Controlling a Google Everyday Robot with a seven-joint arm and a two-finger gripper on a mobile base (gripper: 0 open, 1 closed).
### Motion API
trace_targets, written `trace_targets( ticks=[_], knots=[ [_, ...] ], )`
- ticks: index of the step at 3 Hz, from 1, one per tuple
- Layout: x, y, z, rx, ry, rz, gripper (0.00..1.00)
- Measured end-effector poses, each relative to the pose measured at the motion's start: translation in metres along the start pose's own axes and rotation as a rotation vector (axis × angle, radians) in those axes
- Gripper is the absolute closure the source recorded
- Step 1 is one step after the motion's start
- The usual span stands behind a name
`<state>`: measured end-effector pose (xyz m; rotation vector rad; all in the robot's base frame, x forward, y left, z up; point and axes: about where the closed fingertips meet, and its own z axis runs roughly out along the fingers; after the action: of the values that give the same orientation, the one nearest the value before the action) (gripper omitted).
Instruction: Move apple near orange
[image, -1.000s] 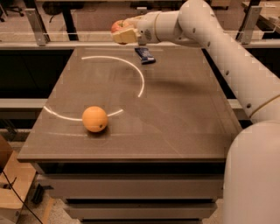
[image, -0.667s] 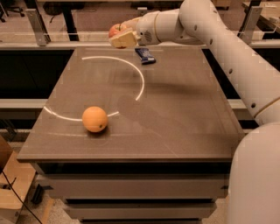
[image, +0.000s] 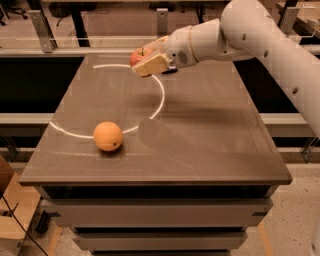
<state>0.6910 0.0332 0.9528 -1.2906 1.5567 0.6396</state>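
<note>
The orange (image: 108, 136) sits on the dark table (image: 210, 130) near its front left, just outside a white arc marked on the top. My gripper (image: 144, 59) hangs above the far middle of the table, shut on the red apple (image: 138, 55), which shows between the tan fingers (image: 150, 65). The apple is held in the air, well behind and to the right of the orange.
A white curved line (image: 159, 100) runs across the tabletop. My white arm (image: 260, 35) reaches in from the upper right. A dark small object lies mostly hidden behind the gripper at the far edge. A rail and floor lie beyond the table.
My gripper has carried the apple from the far edge toward the front, closer to the orange. The orange has not moved.
</note>
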Motion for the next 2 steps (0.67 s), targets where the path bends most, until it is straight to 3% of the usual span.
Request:
trace_targets(
  ticks=[1, 2],
  knots=[
    [0.023, 0.034, -0.012, -0.043, 0.019, 0.039, 1.0],
    [0.043, 0.069, -0.018, -0.095, 0.032, 0.085, 0.82]
  ],
)
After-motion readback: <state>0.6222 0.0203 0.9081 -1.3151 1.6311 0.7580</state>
